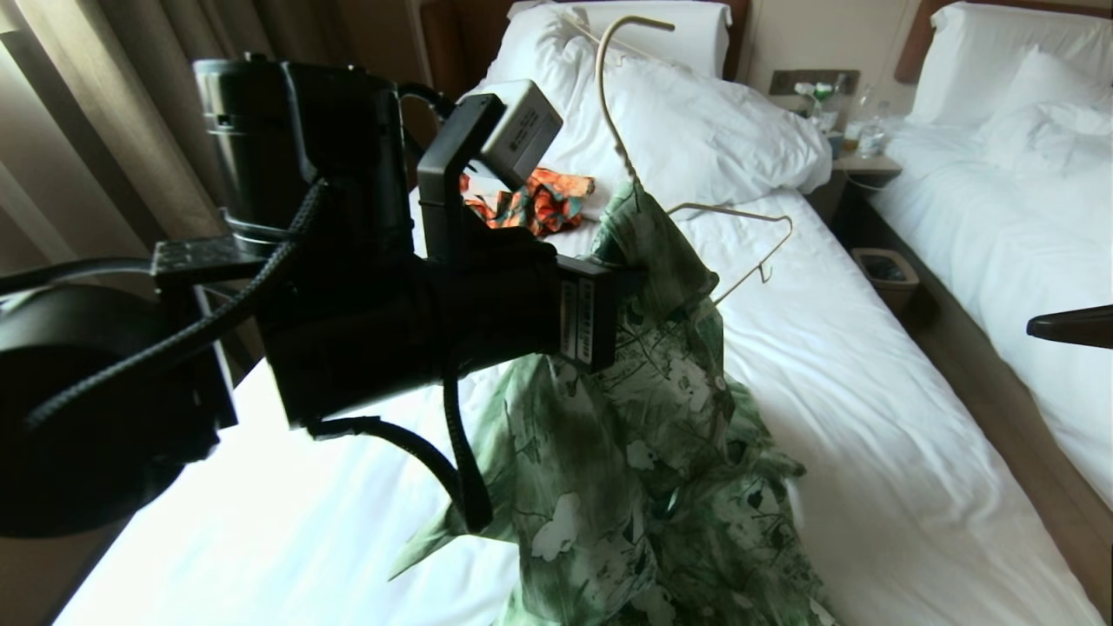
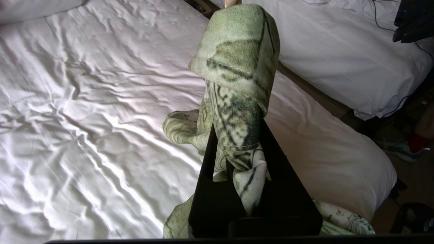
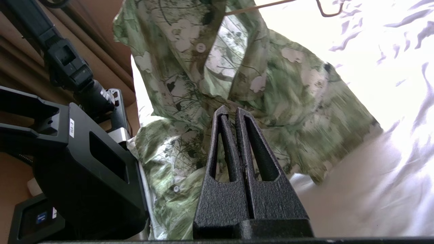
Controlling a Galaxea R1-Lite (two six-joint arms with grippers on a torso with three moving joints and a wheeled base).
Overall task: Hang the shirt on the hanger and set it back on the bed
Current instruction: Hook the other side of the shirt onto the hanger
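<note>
My left fingers (image 2: 237,159) are clamped on a bunched fold of the green floral shirt (image 1: 626,452), holding it up over the bed (image 1: 869,452); from the left wrist the cloth wraps over and hides the fingertips, so I see only the black bases on each side of it. The shirt hangs from there and its lower part trails onto the white sheet, cut off at the head view's lower edge. The cream hanger (image 1: 739,239) is partly inside the shirt: its long hook rises above the collar area toward the pillow (image 1: 696,122), and one shoulder arm with its small notch sticks out bare to the right. The other arm of the hanger is buried in fabric and I cannot see where it sits.

My right fingers (image 3: 234,118) are pressed together with nothing between them, just in front of the shirt's buttoned front and not touching it as far as I can tell.

My left arm blocks much of the head view. White stickers on the wrist housing carry print too small to read; a label in the right wrist view is likewise illegible.

An orange patterned garment (image 1: 539,200) lies near the pillow, half hidden behind my arm. A second bed (image 1: 1026,174) stands to the right
</note>
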